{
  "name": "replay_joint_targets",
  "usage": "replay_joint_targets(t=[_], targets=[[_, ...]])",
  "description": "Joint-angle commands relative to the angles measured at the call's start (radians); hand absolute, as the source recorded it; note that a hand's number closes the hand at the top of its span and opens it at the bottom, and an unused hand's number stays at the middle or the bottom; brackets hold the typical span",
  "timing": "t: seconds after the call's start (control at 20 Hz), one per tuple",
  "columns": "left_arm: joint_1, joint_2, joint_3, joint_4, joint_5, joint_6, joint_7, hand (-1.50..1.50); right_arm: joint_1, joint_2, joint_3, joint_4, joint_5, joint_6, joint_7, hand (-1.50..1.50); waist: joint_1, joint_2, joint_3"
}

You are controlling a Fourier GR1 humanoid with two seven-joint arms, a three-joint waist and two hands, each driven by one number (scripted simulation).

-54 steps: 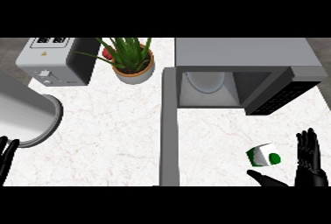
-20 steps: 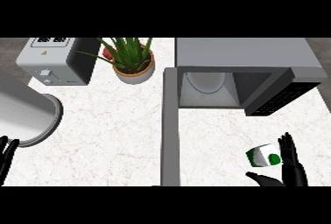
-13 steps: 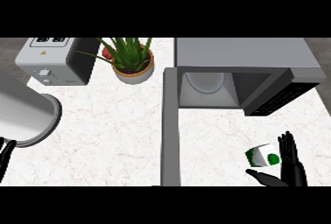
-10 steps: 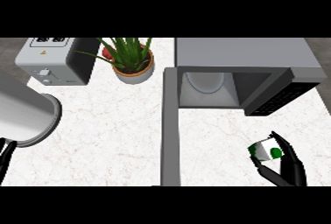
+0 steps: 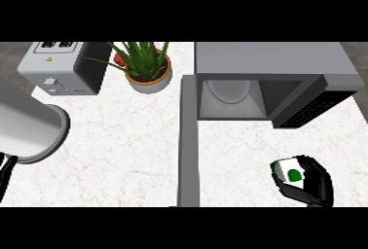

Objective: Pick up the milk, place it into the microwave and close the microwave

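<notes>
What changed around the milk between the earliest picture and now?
The right hand, which stood open to the right of the milk carton, moved left and curled its fingers round it. The carton has barely shifted on the counter. The left hand stayed at the view's left edge. The microwave with its open door, the toaster and the potted plant are unchanged.

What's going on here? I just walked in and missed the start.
The robot's right hand is curled round a small milk carton on the counter, in front of the microwave. The microwave's door stands open, and nothing but its turntable shows inside. The milk is not in yet. The left hand barely shows at the left edge, beside a large grey cylinder. A toaster and a potted plant stand at the back.
</notes>
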Motion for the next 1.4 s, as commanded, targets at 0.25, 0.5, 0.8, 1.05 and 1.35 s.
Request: replay_joint_targets(t=[0.25, 0.5, 0.8, 1.05, 1.35], targets=[[0.041, -0.015, -0.003, -0.008, -0.015, -0.018, -0.032, -1.5, -0.081, 0.029, 0.084, -0.073, -0.009, 0.158, 0.054, 1.5, 0.006, 0.0, 0.002], [0.013, 0.017, 0.04, -0.002, 0.021, -0.016, -0.005, -1.5, -0.034, 0.093, 0.17, -0.298, -0.002, 0.103, 0.174, 1.5, -0.007, -0.003, 0.001], [0.126, 0.013, 0.09, 0.007, 0.065, -0.101, -0.086, -1.5, 0.109, 0.148, 0.282, -0.659, 0.023, 0.016, 0.377, 1.5, -0.006, -0.005, 0.0], [0.049, -0.005, 0.059, 0.035, 0.008, -0.061, -0.057, -1.5, 0.323, 0.172, 0.438, -1.014, 0.006, -0.064, 0.557, 1.5, -0.018, -0.005, 0.0], [0.085, 0.028, 0.134, -0.002, 0.139, -0.112, -0.025, -1.5, 0.381, 0.173, 0.539, -1.227, -0.03, -0.24, 0.704, 1.5, -0.004, -0.002, 0.001]])
